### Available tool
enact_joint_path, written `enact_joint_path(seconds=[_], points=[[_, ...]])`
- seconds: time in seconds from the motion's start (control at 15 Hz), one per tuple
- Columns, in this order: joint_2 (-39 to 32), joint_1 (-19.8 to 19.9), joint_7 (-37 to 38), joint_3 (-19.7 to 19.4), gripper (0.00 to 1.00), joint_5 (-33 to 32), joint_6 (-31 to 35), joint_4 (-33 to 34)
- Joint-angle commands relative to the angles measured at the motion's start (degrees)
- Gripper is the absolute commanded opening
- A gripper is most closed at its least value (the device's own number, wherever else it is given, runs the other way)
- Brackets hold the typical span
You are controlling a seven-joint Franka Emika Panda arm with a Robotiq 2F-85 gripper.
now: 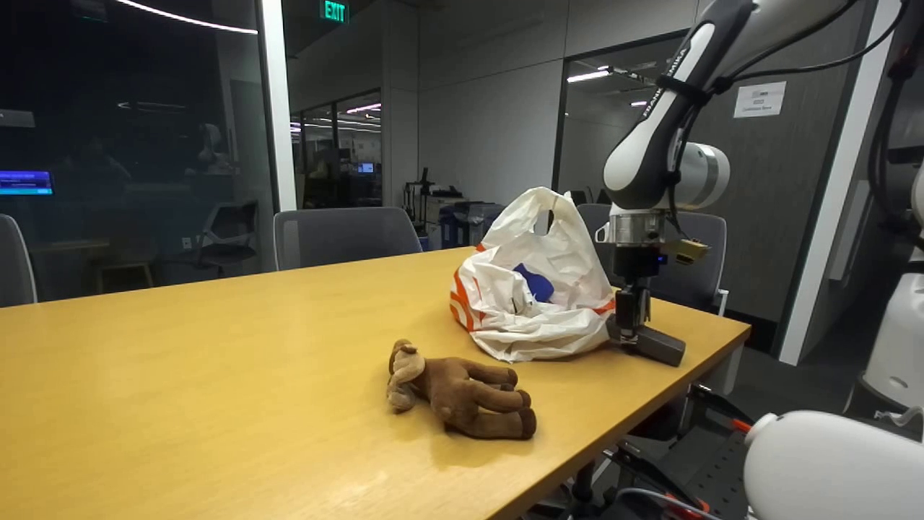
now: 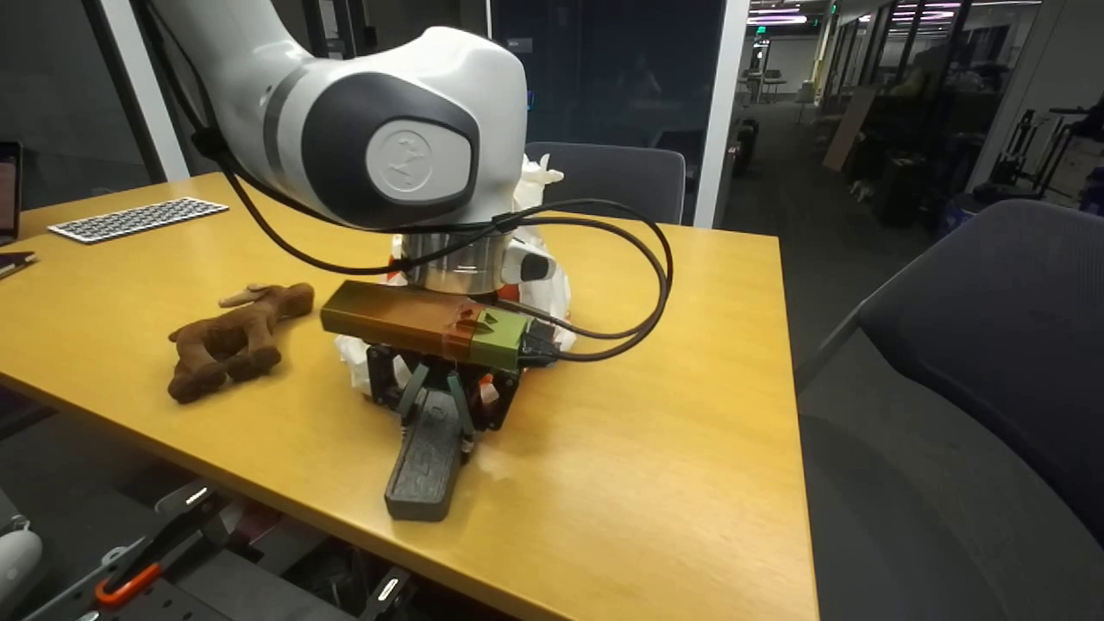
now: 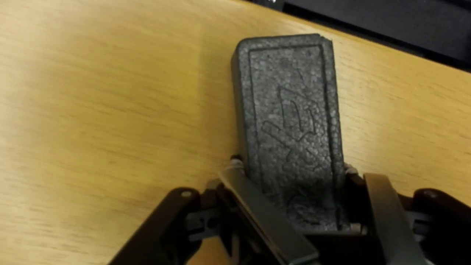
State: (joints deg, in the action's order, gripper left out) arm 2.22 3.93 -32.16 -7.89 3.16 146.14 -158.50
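A dark grey block (image 3: 290,99) with lines etched in its top lies flat on the table. My gripper (image 3: 293,165) is shut on it, one finger against each long side near one end. In both exterior views the jaws point down around the block (image 1: 660,347), whose free end reaches toward the table edge. Right beside the gripper (image 1: 632,328) stands a white plastic bag (image 1: 505,318) with orange marks and a blue item (image 1: 535,283) inside; the arm hides much of the bag (image 2: 552,297) in an exterior view. A brown plush moose (image 1: 462,393) lies on its side nearby.
The yellow wooden table (image 1: 253,375) has its edge (image 3: 368,42) just past the block. A keyboard (image 2: 138,219) and part of a laptop (image 2: 9,190) sit at the far side. Chairs (image 2: 992,345) stand around, and a cable (image 2: 638,224) loops beside the wrist.
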Motion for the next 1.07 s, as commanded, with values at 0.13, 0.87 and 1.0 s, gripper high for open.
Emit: enact_joint_path(seconds=[0.13,0.87,1.0], points=[[8.47,1.63,10.62,1.02,0.33,-16.12,-11.67,0.92],[26.11,-20.95,4.36,11.38,0.33,1.39,-21.35,1.34],[25.43,-26.07,5.55,13.96,0.33,5.59,-19.86,1.4]])
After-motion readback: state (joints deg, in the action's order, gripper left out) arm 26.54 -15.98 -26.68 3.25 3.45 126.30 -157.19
